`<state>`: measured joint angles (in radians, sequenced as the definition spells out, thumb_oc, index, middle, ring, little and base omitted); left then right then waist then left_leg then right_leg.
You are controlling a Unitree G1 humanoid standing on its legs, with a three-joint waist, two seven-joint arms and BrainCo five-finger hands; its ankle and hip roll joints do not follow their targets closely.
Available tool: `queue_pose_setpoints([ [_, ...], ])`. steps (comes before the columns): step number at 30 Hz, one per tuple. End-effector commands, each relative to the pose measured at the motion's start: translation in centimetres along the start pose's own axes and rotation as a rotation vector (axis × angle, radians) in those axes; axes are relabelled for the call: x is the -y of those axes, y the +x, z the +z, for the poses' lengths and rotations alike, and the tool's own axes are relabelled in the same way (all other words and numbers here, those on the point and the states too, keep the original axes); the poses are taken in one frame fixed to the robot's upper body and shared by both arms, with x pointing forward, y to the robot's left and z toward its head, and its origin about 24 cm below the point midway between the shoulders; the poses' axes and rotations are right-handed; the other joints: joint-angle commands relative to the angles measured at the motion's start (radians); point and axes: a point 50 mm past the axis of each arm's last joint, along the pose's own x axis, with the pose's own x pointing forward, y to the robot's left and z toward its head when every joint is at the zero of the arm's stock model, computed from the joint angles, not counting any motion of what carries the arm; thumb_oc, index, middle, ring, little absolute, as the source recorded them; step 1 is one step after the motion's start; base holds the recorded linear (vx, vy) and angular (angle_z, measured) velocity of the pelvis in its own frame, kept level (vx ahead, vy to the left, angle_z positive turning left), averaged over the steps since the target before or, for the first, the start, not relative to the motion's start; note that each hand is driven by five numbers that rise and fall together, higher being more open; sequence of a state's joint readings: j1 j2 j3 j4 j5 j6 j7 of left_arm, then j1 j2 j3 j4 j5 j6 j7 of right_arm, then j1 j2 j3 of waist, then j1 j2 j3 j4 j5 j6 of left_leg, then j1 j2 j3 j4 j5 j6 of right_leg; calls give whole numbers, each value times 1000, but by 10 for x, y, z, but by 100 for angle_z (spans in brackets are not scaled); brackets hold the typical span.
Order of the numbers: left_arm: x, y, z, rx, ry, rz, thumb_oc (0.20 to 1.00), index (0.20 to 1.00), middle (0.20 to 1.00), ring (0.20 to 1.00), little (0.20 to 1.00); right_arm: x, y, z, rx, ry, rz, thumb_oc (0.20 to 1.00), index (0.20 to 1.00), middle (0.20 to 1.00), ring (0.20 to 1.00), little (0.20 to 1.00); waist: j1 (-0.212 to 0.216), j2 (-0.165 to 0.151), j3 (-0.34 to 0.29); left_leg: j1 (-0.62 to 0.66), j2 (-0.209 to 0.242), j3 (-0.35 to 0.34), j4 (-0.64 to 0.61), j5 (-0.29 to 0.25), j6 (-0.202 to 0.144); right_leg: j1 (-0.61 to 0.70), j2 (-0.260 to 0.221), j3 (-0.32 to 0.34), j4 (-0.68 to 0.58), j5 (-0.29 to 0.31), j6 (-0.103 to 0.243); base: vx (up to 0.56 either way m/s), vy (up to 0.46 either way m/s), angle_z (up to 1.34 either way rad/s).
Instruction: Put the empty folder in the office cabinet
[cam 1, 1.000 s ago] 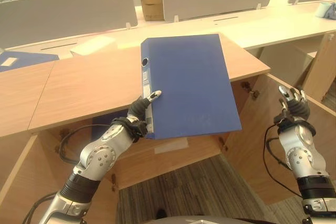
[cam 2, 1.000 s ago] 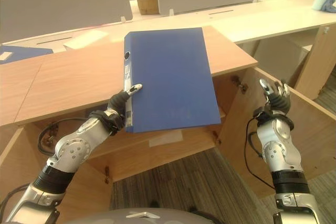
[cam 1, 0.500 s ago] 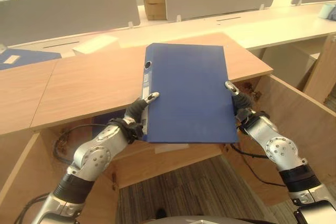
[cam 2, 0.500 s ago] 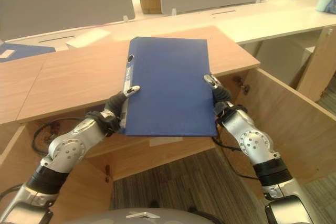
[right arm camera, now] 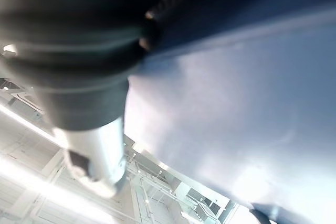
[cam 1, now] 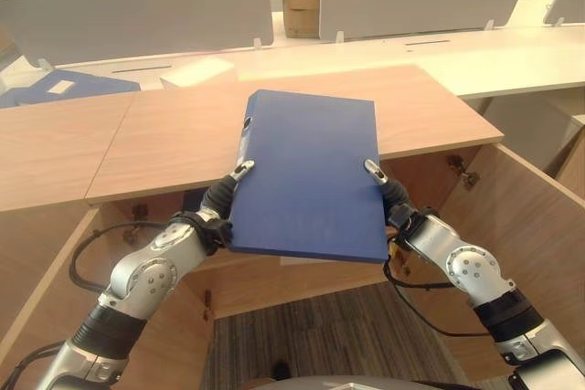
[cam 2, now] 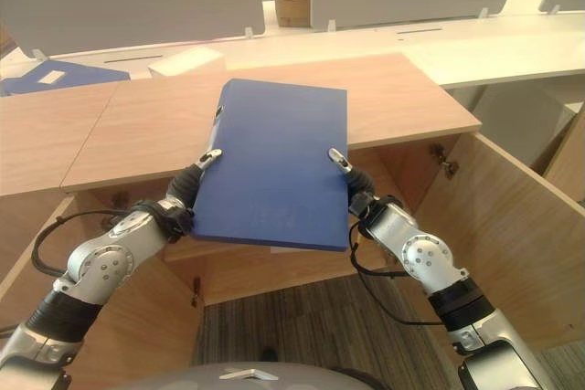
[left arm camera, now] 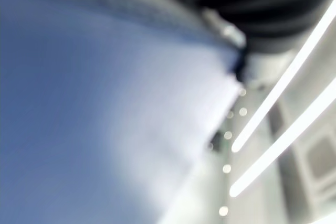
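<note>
A blue folder [cam 1: 306,175] is held nearly flat in the air over the front edge of the wooden cabinet top [cam 1: 174,130]. My left hand [cam 1: 212,215] grips its spine side, thumb on the cover and fingers beneath. My right hand [cam 1: 399,209] is closing on the opposite long edge the same way. The left wrist view has the folder's blue underside [left arm camera: 79,103] close up, and the right wrist view has the same blue underside [right arm camera: 236,103]. The cabinet opening lies below the folder, largely hidden by it.
The cabinet's right door [cam 1: 539,226] stands open, close to my right arm. Another blue folder [cam 1: 55,89] lies on the far left desk. Grey desk dividers [cam 1: 137,15], a cardboard box [cam 1: 300,6] and a white flat item [cam 1: 196,70] sit behind.
My right hand came over from beside the open door and reached the folder's right edge. The folder tipped flatter and sank lower. The camera shifted too.
</note>
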<state>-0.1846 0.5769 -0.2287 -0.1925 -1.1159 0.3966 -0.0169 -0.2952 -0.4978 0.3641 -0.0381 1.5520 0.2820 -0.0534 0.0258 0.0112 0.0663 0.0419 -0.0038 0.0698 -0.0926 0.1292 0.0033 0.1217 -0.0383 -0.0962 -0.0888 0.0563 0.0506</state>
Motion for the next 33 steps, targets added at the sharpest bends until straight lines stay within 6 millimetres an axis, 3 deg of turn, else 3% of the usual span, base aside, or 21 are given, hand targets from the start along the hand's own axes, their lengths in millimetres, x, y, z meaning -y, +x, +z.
queue_pose_setpoints([
  [1, 53, 24, 13, 94, -92, -275, 200, 200, 200, 200, 200, -81, 31, -33, -132, 95, 383, 200, 200, 200, 200, 200, -12, -19, -36, 44, 18, -14, 5, -157, -13, -11, -27, -48, 2, -49, 43, 0, 0, 0],
  [10, 56, 27, 3, 47, -98, -291, 200, 200, 200, 200, 200, -75, 29, -35, -129, 101, 336, 200, 200, 200, 200, 200, -18, -22, -33, 44, 17, -11, 5, -158, -12, -13, -28, -45, 2, -47, 45, 0, 0, 0],
  [12, 55, 28, 1, 45, -80, -269, 1000, 1000, 1000, 1000, 1000, -71, 30, -34, -119, 96, 311, 200, 200, 200, 200, 200, -20, -22, -32, 45, 16, -10, 5, -158, -12, -14, -28, -44, 2, -47, 46, 0, 0, 0],
  [17, 51, 29, 3, 56, -84, -231, 1000, 1000, 1000, 1000, 1000, -60, 31, -20, 18, 23, 219, 200, 200, 200, 200, 200, -26, -22, -32, 46, 17, -5, 5, -158, -11, -15, -29, -41, 2, -46, 47, 0, 0, 0],
  [19, 46, 29, 4, 80, -93, -189, 1000, 1000, 1000, 1000, 1000, -55, 27, -1, 149, -50, 155, 200, 200, 200, 200, 200, -34, -21, -27, 45, 18, -1, 5, -158, -10, -17, -29, -35, 2, -43, 46, -8, 16, -1],
  [23, 41, 28, 2, 101, -96, -145, 1000, 1000, 1000, 1000, 1000, -53, 20, 16, 288, -48, 91, 200, 200, 200, 200, 200, -45, -19, -18, 47, 20, 7, 5, -162, -8, -19, -27, -23, 2, -43, 43, -8, 14, -2],
  [33, 33, 25, -2, 118, -98, -105, 1000, 1000, 1000, 1000, 1000, -30, 4, 26, 389, 3, 4, 200, 200, 200, 200, 200, -61, -18, -13, 55, 22, 22, 5, -168, -5, -18, -26, -7, 2, -42, 45, 1, 14, -5],
])
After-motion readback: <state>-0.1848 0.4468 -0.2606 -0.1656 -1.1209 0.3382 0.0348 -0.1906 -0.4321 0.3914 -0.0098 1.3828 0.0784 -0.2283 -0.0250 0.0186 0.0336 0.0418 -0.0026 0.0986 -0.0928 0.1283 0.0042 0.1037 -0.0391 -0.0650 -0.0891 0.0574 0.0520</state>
